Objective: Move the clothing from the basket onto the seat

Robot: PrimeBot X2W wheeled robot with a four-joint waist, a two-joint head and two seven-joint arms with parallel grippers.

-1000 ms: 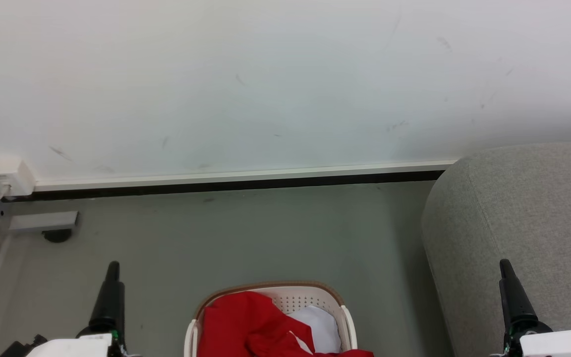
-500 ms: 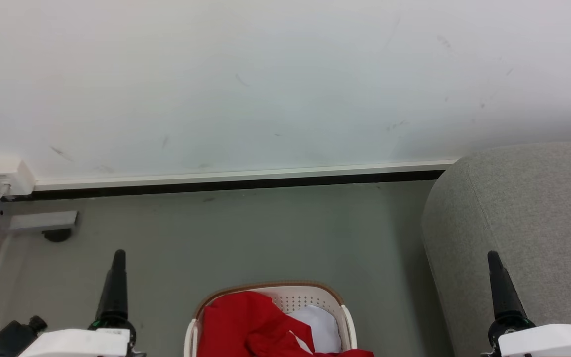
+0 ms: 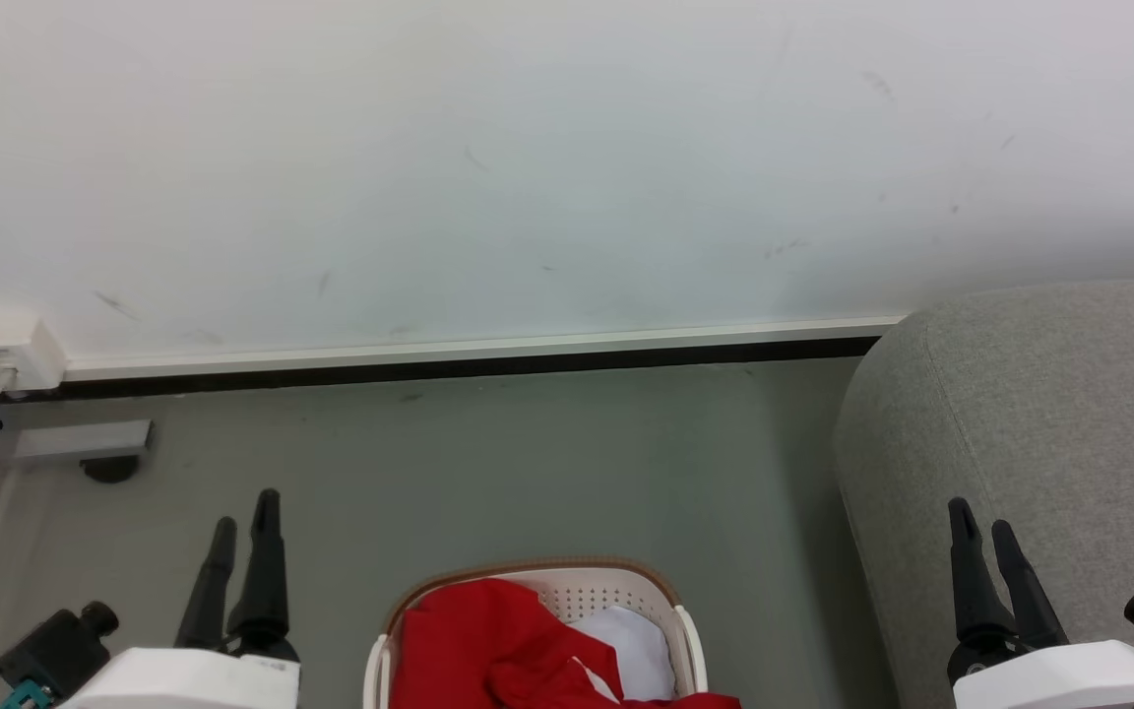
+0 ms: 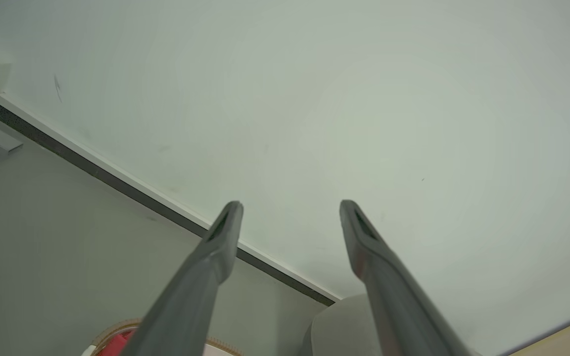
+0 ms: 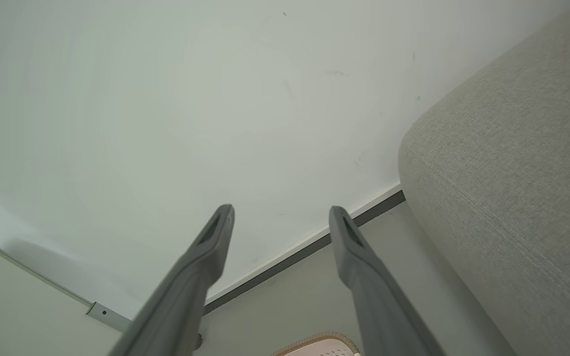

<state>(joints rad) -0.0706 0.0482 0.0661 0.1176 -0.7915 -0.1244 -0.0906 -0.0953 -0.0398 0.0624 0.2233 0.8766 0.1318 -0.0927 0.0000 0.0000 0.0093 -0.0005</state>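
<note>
The clothing (image 3: 488,640), bright red soft fabric with a narrow white trim band, lies crumpled inside the small oval cream-white perforated plastic basket (image 3: 616,576) with the tan-brown woven-look rim. It fills the basket's left and near portion. A pale bluish-white flat pad (image 3: 638,638) lies just beside it on the right, also inside the basket. The basket stands on the floor at the near centre of the head view, cut off by the bottom edge.

The floor (image 3: 528,463) is smooth grey-green. A scuffed white wall (image 3: 528,148) closes the far side, with a white-and-black skirting strip (image 3: 478,353) at its base and a white socket box (image 3: 4,351) at far left. The large grey woven-fabric upholstered seat (image 3: 1049,414) stands at the right, apart from the basket.

Count: one basket, one seat, one pad and one visible red heap; the number of garments in it cannot be told.

The left gripper (image 3: 245,508) hangs above the floor left of the basket, fingers spread and empty. The right gripper (image 3: 981,513) hangs in front of the seat's rounded end, fingers likewise spread and empty.
</note>
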